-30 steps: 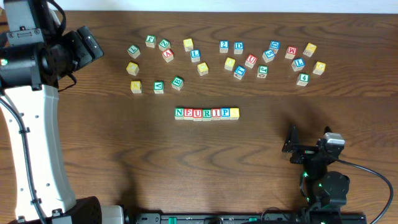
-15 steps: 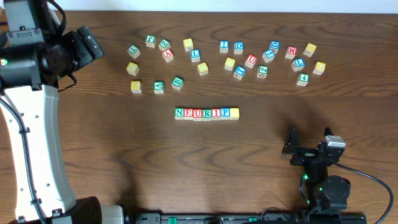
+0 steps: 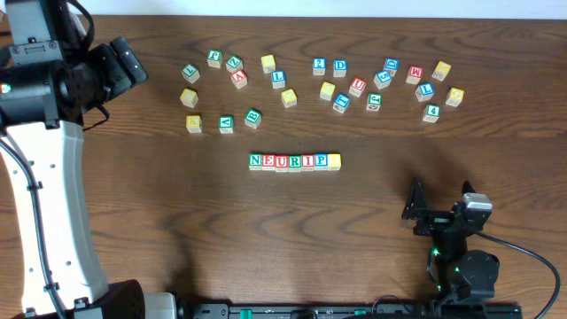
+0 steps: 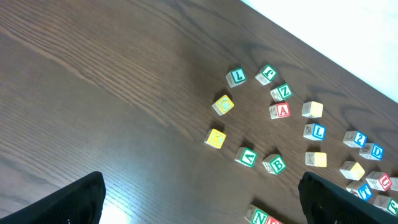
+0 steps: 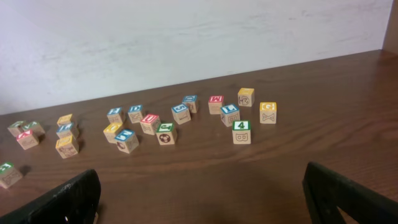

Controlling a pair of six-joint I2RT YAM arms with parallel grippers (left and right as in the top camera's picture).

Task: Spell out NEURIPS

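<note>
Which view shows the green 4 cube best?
The right wrist view. There the green 4 cube stands large and unblocked, with the digit readable on its top face and a drawing on the face towards the camera. The overhead view shows it small, the digit only just legible. The left wrist view does not reach it.

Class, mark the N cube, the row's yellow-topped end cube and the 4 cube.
N cube [image 3: 255, 160], overhead view, top face.
yellow-topped end cube [image 3: 334, 160], overhead view, top face.
4 cube [image 3: 431, 112], overhead view, top face.
</note>
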